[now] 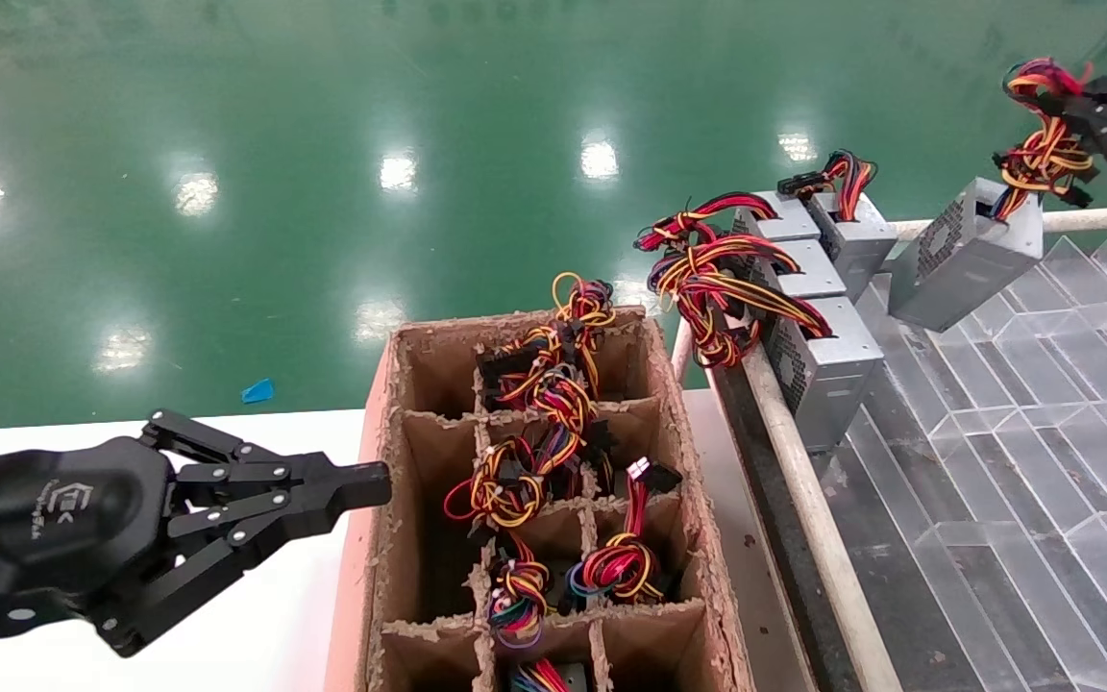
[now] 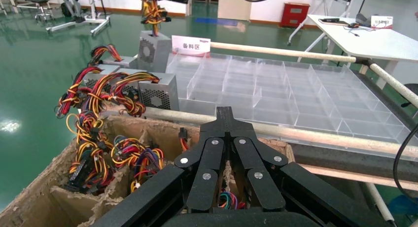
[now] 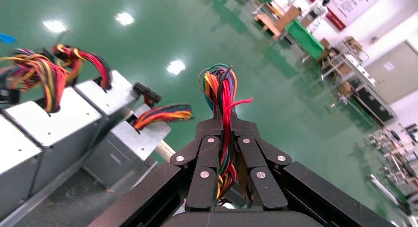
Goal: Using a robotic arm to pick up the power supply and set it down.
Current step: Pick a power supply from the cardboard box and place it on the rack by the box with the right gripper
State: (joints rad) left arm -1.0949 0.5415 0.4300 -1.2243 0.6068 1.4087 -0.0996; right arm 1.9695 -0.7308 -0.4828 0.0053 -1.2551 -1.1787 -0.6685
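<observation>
Green floor; right end effector (image 3: 224, 124) clamps power supply (image 1: 967, 252) wires.

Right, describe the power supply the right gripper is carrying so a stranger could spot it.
Find the clear divided tray at the right, with silver boxes along its far-left corner. The power supply is the tilted one, apart from that row, hanging by its wires from the right gripper.
</observation>
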